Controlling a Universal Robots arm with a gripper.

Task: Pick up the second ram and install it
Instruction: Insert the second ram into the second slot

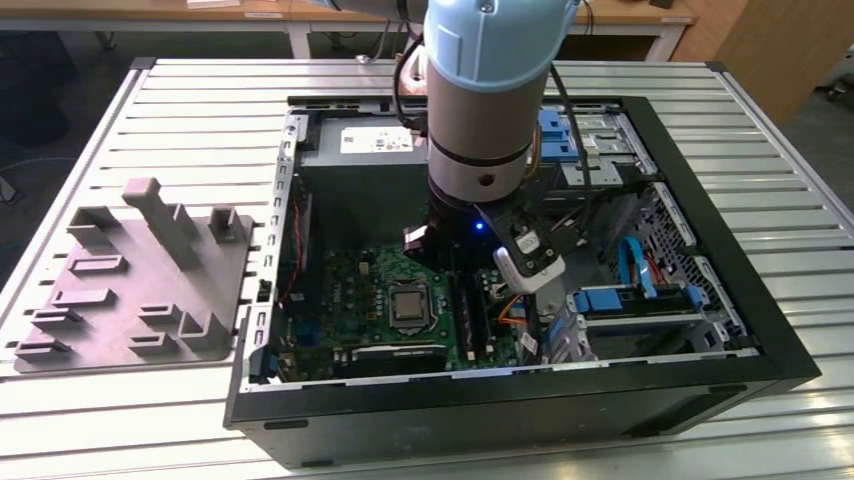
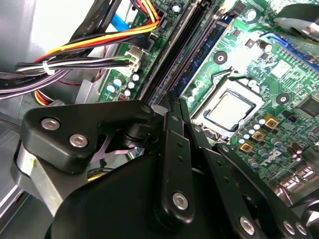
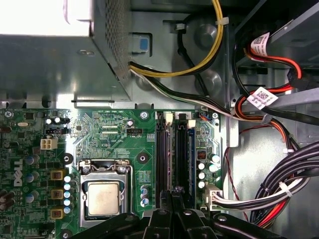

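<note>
My gripper (image 1: 505, 292) reaches down into the open computer case (image 1: 747, 330), over the green motherboard (image 3: 104, 129). In both wrist views its black fingers come together, and the tips (image 3: 172, 194) rest on the long black memory slots (image 3: 164, 154), beside the processor socket (image 3: 103, 196). In the second wrist view the gripper (image 2: 172, 98) looks shut over the same rails (image 2: 174, 59). A thin bluish-green ram stick (image 3: 191, 154) stands on edge in the slot farthest from the socket (image 2: 207, 50), just beside the fingertips. I cannot tell whether this is the second ram, or whether anything sits between the fingers.
Bundles of coloured cables (image 3: 279, 194) run close beside the slots, and the grey power supply box (image 3: 55, 64) sits beyond them. Blue drive brackets (image 1: 634, 300) fill the case on the exterior view's right. A grey fixture plate (image 1: 134, 280) lies on the slatted table at the exterior view's left.
</note>
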